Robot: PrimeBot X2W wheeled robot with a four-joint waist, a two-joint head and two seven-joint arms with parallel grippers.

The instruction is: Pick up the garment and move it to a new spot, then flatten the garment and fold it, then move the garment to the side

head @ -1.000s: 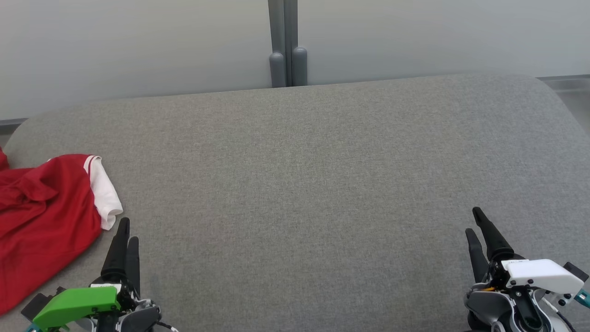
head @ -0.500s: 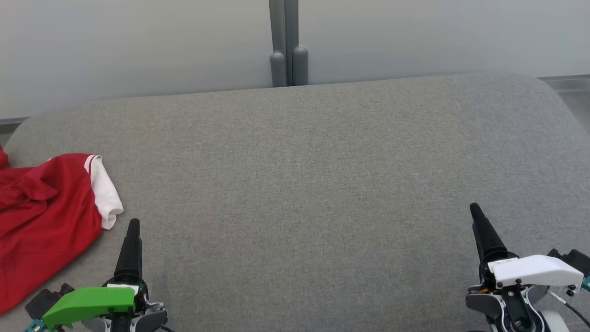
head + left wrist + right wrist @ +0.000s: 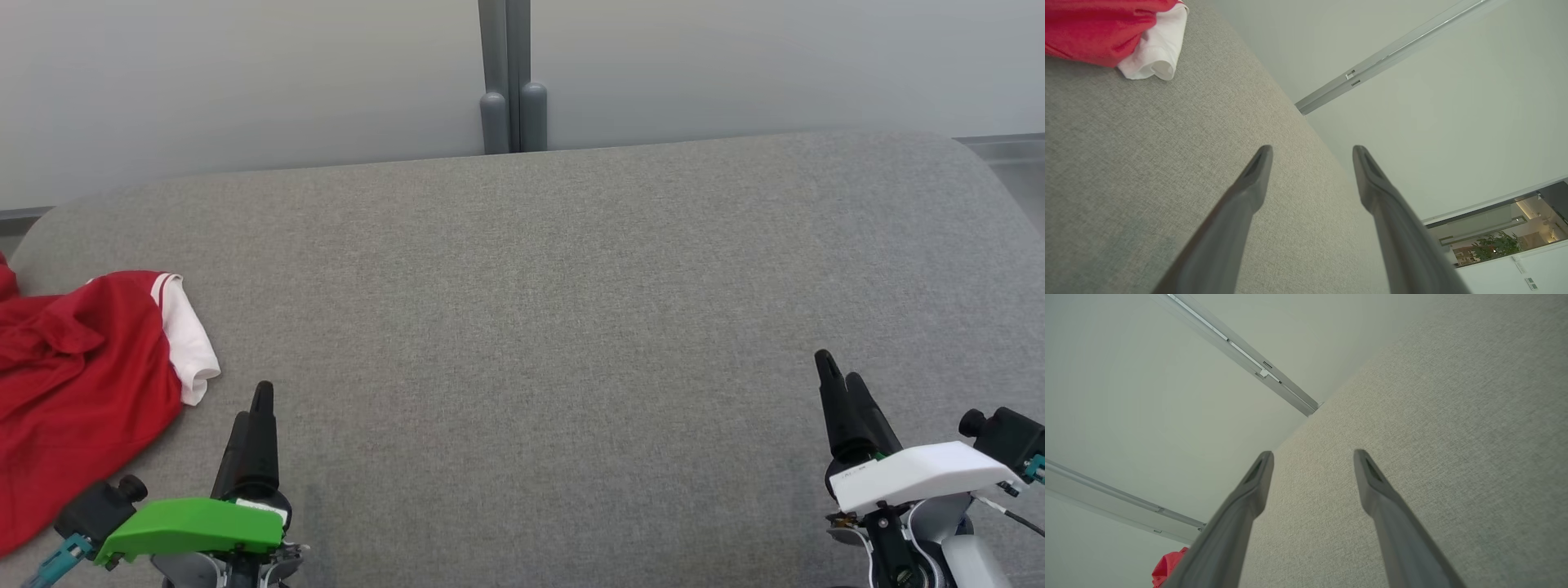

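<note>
**Figure. Gripper-to-garment relation before the pick.** The left gripper (image 3: 253, 407) stood at the lower left of the head view. Its fingers were spread wide with nothing between them, and the gap was plain in the left wrist view (image 3: 1310, 153). It was poised over bare grey cushion (image 3: 531, 310); it did not touch the fabric. Outward from the fingertips, up and to the left, lay the red garment (image 3: 82, 367), crumpled at the cushion's left end. The white sleeve cuff (image 3: 189, 343) was its nearest part, near the tips but apart from them. The heap ran from the near edge toward the far side and was cut by the frame's left border, so its full extent and long axis could not be judged. The right gripper (image 3: 837, 369), equally wide and empty, stood at the lower right, well apart from the garment across the cushion. The left arm was therefore judged the nearer. The pick would likely call for a short leftward reach, cuff first.
</note>
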